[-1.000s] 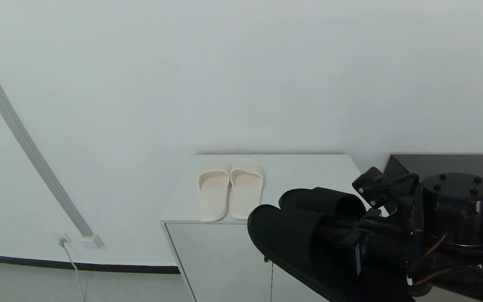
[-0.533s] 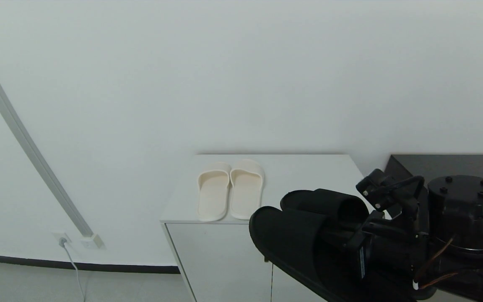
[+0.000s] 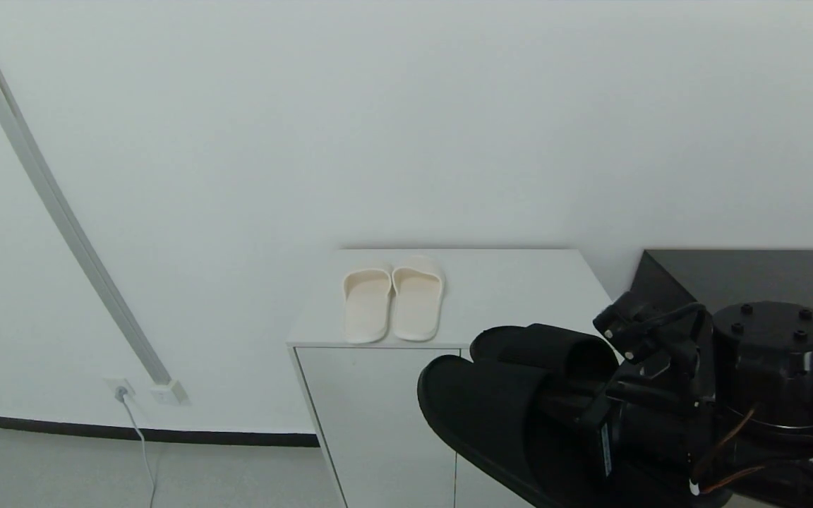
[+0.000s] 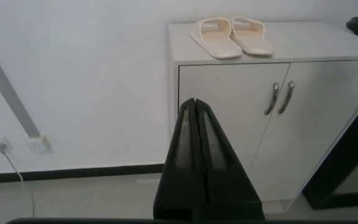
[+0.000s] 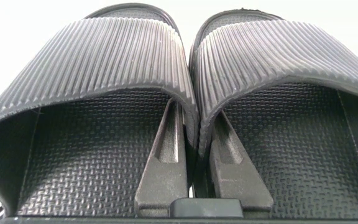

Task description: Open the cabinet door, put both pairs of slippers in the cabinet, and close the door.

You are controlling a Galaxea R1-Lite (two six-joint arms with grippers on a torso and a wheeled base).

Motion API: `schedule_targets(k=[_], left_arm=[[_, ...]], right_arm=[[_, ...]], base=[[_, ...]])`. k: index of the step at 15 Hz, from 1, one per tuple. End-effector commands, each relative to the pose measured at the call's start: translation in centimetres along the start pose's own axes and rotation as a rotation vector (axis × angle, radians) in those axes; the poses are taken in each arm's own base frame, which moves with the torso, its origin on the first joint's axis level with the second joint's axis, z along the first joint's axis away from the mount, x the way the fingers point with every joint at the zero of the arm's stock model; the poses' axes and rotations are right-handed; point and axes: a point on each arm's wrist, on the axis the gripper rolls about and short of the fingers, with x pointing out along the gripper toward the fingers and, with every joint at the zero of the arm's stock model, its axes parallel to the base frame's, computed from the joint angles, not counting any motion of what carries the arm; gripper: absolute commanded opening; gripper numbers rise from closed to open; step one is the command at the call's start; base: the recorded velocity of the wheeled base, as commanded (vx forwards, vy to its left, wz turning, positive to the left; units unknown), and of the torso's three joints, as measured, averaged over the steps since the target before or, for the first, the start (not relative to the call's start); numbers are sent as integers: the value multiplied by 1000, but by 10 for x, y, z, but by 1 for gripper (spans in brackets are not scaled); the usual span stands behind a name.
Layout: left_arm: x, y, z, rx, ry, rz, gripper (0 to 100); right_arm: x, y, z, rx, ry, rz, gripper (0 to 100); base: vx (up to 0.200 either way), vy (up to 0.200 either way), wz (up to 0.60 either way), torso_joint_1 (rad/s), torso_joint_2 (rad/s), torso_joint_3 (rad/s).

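While the right gripper [image 5: 194,124] pinches the black slippers [image 3: 512,395] by their inner edges, the left gripper [image 4: 195,102] hangs closed and empty, cabinet doors [image 4: 235,118] shut, white slippers [image 3: 392,303] on top — nothing stowed yet, opening comes first.

Pale wall [image 3: 406,127]; grey floor [image 3: 39,473]

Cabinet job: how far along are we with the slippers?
Nothing finished: the doors are shut. In hand: the right claw grips the black slippers. Remaining: open a door, stow both pairs, the white slippers sitting on the cabinet top, then close.
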Motion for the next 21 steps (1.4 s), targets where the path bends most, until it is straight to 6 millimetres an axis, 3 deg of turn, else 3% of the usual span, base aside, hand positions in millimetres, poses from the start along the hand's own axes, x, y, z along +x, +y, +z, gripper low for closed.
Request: schedule_targets(k=[1,12,13,21], left_arm=[[0,0,0,-1,2,2,0],[0,0,0,4,3,0,0],[0,0,0,4,3,-1,100],[0,0,0,4,2,0,100]], right_arm=[[0,0,-2,1,9,-1,0],[-1,1,-7,-5,23,5,0],[-1,1,-7,-5,23,5,0],[1,1,-9,-5,33,9,0]], base=[[0,0,0,0,0,0],[0,0,0,-43,100,54],[0,0,0,-154,354,183],[0,0,0,-187,431,238]])
